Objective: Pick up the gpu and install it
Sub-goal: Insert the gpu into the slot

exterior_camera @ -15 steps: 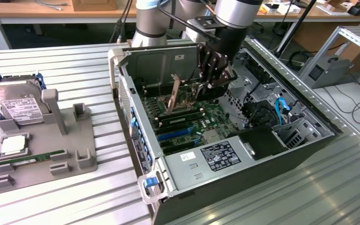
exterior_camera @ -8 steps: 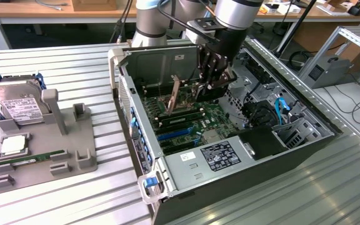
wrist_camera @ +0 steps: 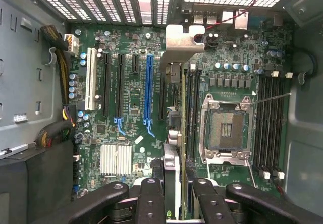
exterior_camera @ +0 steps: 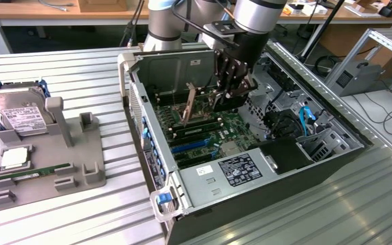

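Even bright overhead light, soft shadows inside case [exterior_camera: 318, 153], mild glare on table [exterior_camera: 80, 214].

GPU held edge-on inside the open case

The gpu [wrist_camera: 177, 108] is a thin card with a silver metal bracket at one end, standing on edge over the motherboard. In the exterior view it [exterior_camera: 190, 104] hangs upright, tilted slightly toward 1 o'clock, near the centre of the case; whether it sits in a slot cannot be told.

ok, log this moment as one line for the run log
gripper: shut on gpu | gpu: held on edge over motherboard, inside computer case | tray: hard drive remains
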Available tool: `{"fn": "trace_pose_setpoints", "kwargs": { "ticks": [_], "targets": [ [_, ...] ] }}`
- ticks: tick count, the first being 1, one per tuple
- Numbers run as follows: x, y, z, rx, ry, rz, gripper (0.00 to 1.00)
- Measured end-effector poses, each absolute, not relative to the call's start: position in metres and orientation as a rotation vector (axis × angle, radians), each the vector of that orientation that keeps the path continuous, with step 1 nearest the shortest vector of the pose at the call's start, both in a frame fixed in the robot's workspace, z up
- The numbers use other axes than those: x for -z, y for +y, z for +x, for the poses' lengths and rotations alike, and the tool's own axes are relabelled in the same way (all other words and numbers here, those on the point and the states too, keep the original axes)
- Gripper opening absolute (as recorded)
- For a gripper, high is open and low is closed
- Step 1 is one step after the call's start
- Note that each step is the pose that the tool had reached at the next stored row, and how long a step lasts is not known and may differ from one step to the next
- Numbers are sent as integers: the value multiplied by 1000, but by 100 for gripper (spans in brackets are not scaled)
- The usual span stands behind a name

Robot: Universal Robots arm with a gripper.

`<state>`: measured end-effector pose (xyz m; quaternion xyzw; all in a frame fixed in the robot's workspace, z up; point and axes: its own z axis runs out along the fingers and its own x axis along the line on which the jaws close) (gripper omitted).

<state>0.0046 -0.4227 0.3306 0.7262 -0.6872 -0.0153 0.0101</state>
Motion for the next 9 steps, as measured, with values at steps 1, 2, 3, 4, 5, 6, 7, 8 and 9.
{"fn": "trace_pose_setpoints", "kwargs": {
  "ticks": [1,2,3,4,5,6,7,8,9],
  "targets": [
    [-330,-423,5,48,-2145,2267,27],
    [-330,-423,5,48,-2145,2267,27],
    [-330,-423,5,48,-2145,2267,27],
    [-329,-423,5,48,-2145,2267,27],
    [-329,-423,5,48,-2145,2267,27],
    [-329,-423,5,48,-2145,2267,27],
    [-329,-423,5,48,-2145,2267,27],
    [-328,-423,5,48,-2145,2267,27],
    [-328,-423,5,48,-2145,2267,27]
  ]
}}
